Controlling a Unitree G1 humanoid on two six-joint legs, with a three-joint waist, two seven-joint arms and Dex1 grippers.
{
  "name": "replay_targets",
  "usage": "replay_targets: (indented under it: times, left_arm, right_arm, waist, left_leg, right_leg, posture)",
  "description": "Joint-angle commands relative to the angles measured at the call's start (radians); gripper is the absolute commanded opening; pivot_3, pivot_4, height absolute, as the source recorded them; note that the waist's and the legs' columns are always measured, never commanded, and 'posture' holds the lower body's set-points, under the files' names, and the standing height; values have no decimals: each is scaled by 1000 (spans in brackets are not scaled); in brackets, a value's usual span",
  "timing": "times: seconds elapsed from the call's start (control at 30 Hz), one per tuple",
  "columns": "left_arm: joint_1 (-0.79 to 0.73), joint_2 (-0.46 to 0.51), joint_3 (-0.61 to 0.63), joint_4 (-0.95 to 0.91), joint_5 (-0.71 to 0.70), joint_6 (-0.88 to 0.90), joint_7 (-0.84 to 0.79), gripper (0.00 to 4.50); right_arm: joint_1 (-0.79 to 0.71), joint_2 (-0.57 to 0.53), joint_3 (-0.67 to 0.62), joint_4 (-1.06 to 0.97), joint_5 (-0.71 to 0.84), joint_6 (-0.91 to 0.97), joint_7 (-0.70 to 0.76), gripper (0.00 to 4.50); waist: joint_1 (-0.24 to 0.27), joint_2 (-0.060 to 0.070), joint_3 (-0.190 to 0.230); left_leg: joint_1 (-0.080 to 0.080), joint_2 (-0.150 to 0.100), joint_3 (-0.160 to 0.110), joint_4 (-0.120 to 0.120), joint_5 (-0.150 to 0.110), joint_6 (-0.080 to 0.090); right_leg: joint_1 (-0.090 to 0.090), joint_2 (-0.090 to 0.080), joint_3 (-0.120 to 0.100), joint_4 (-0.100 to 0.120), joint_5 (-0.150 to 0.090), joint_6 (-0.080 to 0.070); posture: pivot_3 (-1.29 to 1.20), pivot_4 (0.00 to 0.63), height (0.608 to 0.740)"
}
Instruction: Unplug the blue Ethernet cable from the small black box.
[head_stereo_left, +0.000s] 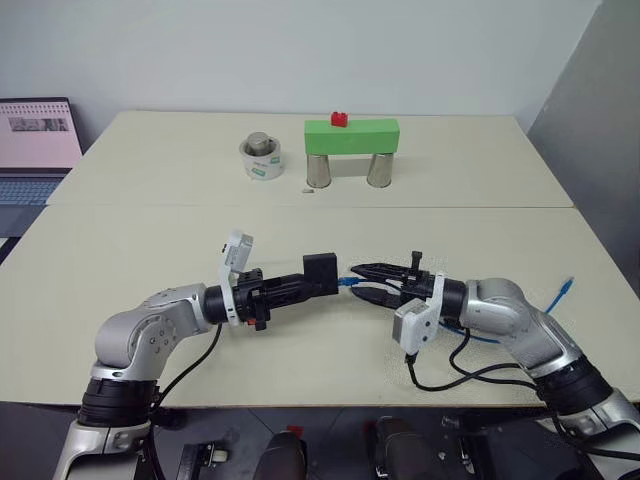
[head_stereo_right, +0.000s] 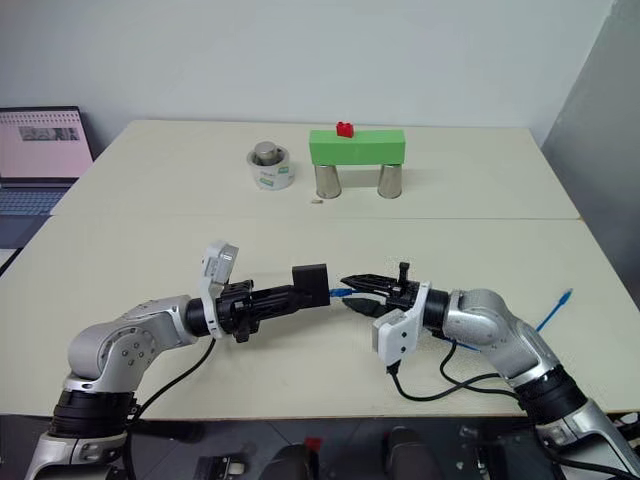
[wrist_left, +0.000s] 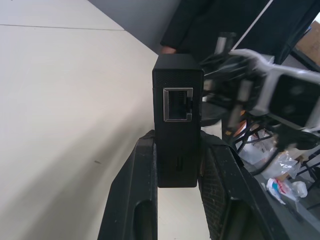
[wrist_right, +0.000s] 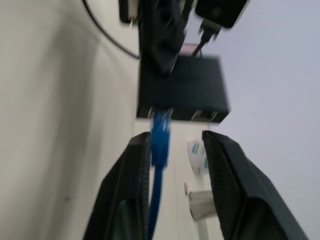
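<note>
Low in the centre of the left eye frame, the left gripper (head_stereo_left: 318, 282) is clamped shut on the small black box (head_stereo_left: 320, 272), holding it above the table (head_stereo_left: 150, 250). In the left wrist view the box (wrist_left: 176, 120) stands pinched between the two black fingers (wrist_left: 135, 200), one metal-framed port facing the camera and empty.

Facing it from the right half of the frame, the right gripper (head_stereo_left: 368, 282) has its jaws parted. The right wrist view shows the blue Ethernet cable (wrist_right: 159, 160) running up between those spread fingers (wrist_right: 227, 185), lying along one finger but not pinched, so this gripper has hold of nothing. The plug end (head_stereo_left: 347, 282) sits right at the box's edge; that view is blurred, so whether the plug is seated in a port or just clear of it cannot be told for certain. The rest of the cable trails off to the right, its far end (head_stereo_left: 566, 290) resting on the table at the right edge.

The step in hand appears to be bringing the right jaws onto the plug. The next move calls for the right jaws to close firmly on the plug, with the latch tab pressed, and draw straight away from the box while the left holds steady.

At the top of the frame stand a tape roll (head_stereo_left: 262, 157) and a green block (head_stereo_left: 351, 133) on two cans.
</note>
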Motion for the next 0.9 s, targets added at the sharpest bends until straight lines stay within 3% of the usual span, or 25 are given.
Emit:
replay_targets:
  times: [0.03,0.2,0.4,0.63,0.9]
  left_arm:
    - [-37,20,-20,13,34,-48,-53,759]
    - [-76,26,-57,58,95,-157,-158,759]
    - [-103,38,-93,78,139,-237,-263,759]
    - [-104,35,-96,78,150,-272,-305,759]
    - [-97,37,-97,63,160,-286,-318,759]
  right_arm:
    - [63,-64,-43,-185,228,225,113,2845]
    - [67,-58,-123,-393,674,820,56,2873]
    - [9,-13,-203,-382,978,1181,20,2873]
    - [-21,16,-236,-327,1094,1345,46,2873]
    - [-40,60,-211,-268,1047,1369,62,2873]
  waist:
    - [1,0,0]
    - [6,0,0]
    - [5,0,0]
    - [5,0,0]
    - [4,0,0]
  left_leg:
    - [0,0,0,0,0,0]
    - [1,0,-2,1,0,0]
    - [2,0,-2,1,0,0]
    - [0,0,-2,0,0,0]
    - [1,0,-2,0,0,0]
  right_leg:
    - [1,0,0,0,0,0]
    - [3,0,-2,0,0,-1]
    - [4,0,-2,0,0,0]
    - [3,0,-2,-3,-1,0]
    - [2,0,-2,-2,-1,0]
  posture:
    - [0,150,740]
    - [0,150,740]
    - [0,150,740]
    - [0,150,740]
    - [0,150,740]
